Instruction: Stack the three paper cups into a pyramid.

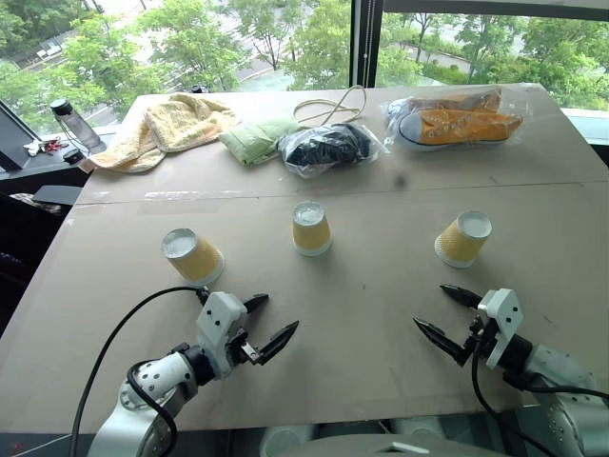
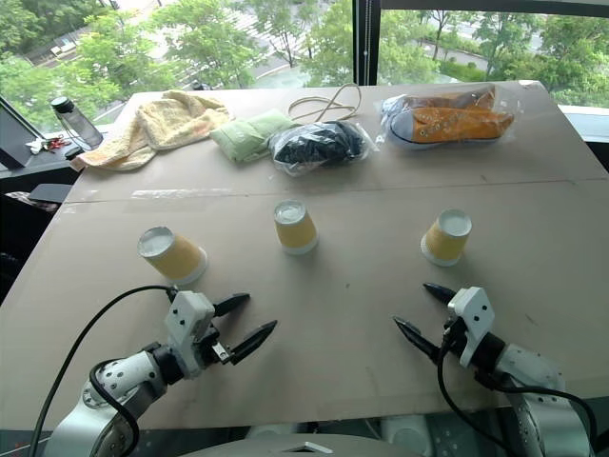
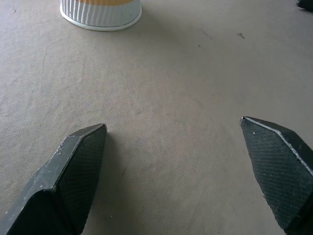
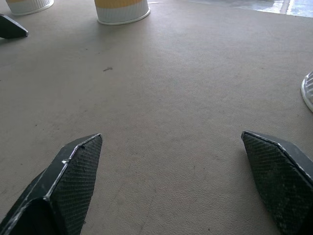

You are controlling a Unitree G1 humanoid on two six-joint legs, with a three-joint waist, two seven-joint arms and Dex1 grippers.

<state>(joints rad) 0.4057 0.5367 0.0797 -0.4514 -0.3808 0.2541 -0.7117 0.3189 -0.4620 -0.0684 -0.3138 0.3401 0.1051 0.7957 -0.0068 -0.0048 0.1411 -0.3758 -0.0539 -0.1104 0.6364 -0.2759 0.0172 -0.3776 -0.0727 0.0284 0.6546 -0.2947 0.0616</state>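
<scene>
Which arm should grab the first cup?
Either: left gripper is open just short of the left cup; right gripper is open near the right cup. Middle cup is farther from both.

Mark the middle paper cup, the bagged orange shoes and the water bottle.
middle paper cup (image 1: pixel 311 231), left eye view, yellow side wall
bagged orange shoes (image 1: pixel 457 124), left eye view, orange upper
water bottle (image 1: pixel 74 124), left eye view, clear body
</scene>
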